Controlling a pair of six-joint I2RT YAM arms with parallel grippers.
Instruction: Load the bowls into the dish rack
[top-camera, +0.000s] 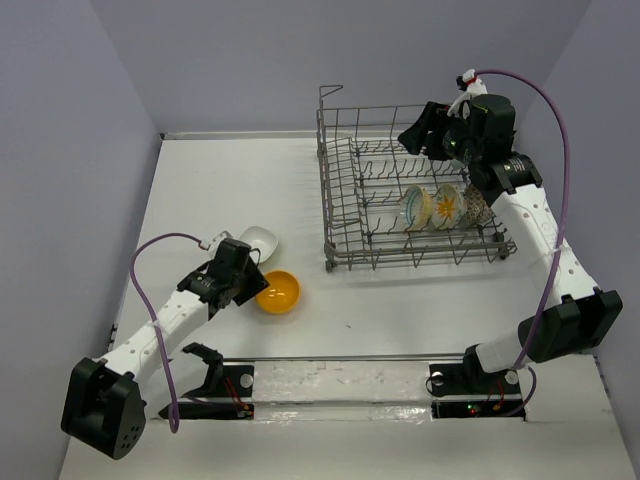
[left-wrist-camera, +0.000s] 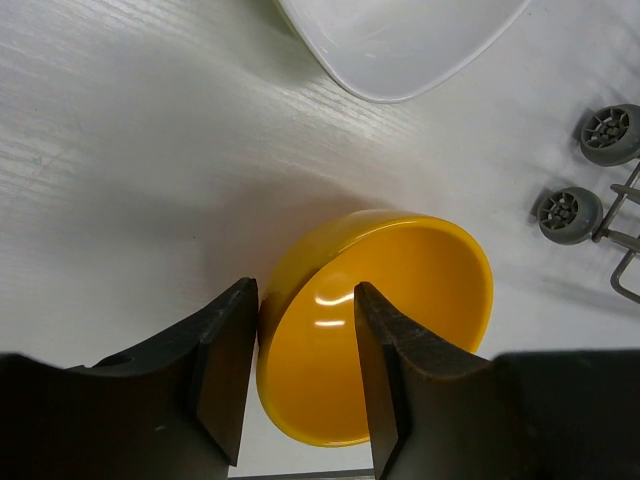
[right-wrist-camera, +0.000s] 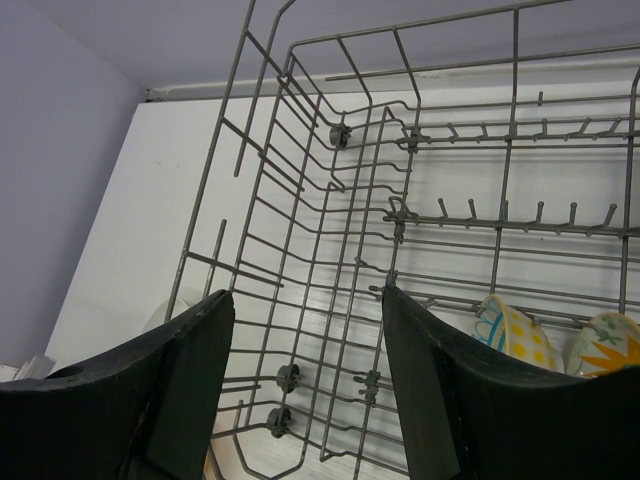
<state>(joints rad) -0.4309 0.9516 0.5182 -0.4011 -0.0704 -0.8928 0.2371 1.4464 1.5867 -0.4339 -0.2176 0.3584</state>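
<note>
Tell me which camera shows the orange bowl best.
The left wrist view: the orange bowl is large and sharp, its rim between the open fingers of the left hand. The top view shows it small, on the table beside that hand. The right wrist view looks into the rack and gives no clear sight of it.

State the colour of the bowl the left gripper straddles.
Orange-yellow bowl, plain and glossy; best in the left wrist view.

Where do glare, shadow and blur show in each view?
Left wrist: white glare streaks inside the orange bowl, a soft shadow on the table beside it, left fingers dark. Right wrist: right fingers dark and featureless, rack sharp. Top external: even light, faint shadow under the rack.
</note>
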